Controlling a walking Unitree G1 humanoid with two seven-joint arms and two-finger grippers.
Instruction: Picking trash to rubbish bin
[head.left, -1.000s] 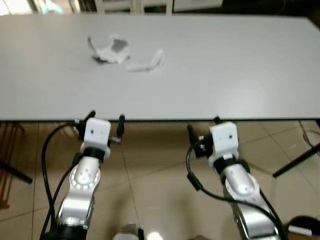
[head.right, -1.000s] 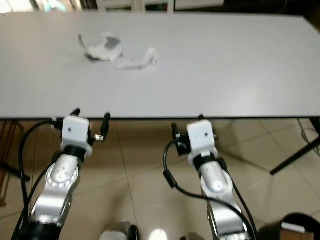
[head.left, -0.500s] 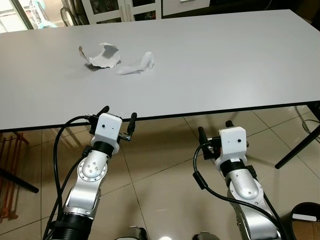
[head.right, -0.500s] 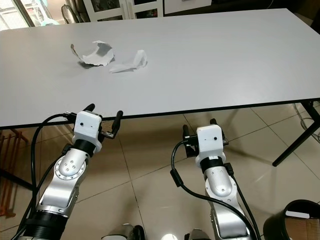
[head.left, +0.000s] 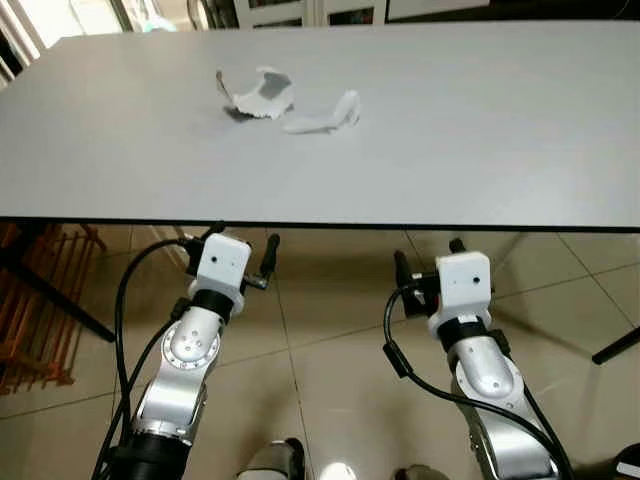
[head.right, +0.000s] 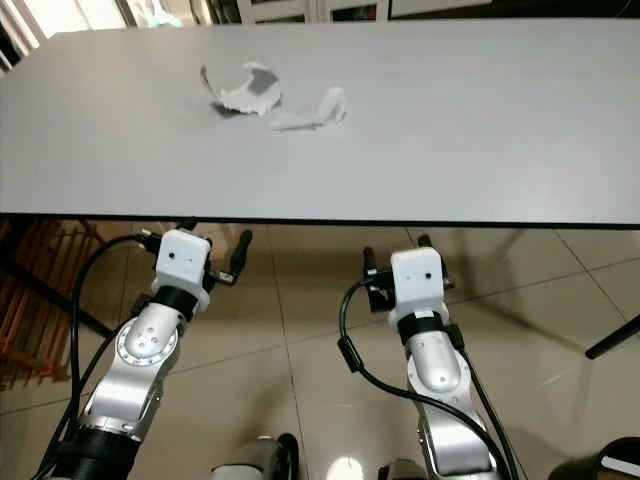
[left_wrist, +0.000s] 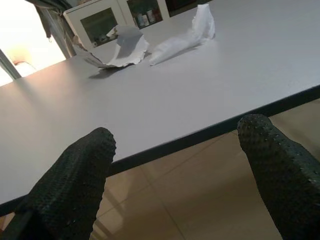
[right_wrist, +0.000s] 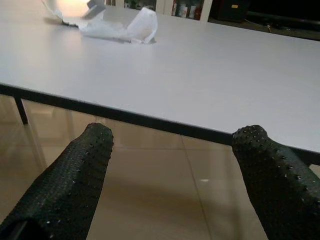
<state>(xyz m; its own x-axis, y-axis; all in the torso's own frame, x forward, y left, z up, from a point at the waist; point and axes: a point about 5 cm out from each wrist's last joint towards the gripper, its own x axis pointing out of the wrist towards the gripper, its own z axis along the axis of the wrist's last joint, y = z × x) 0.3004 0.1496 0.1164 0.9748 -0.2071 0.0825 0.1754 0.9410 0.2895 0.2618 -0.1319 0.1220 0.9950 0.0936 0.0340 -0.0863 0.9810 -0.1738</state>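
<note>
While both silver arms reach forward and up from the bottom of the head views, their grippers sit just below the near edge of the white table (head.left: 480, 130), over the tiled floor (head.left: 330, 340). Left gripper (head.left: 240, 240), lower left of centre: fingers (left_wrist: 75, 175) spread apart, nothing between them, tips pointing toward the table edge. Right gripper (head.left: 432, 262), lower right of centre: fingers (right_wrist: 80, 170) also apart, empty, aimed at the table edge. Trash lies on the tabletop in the upper left, well apart from both grippers: a torn paper piece (head.left: 258, 92) and just beside it a crumpled tissue (head.left: 325, 114). Red rack (head.left: 45, 300) stands at the left edge under the table.
</note>
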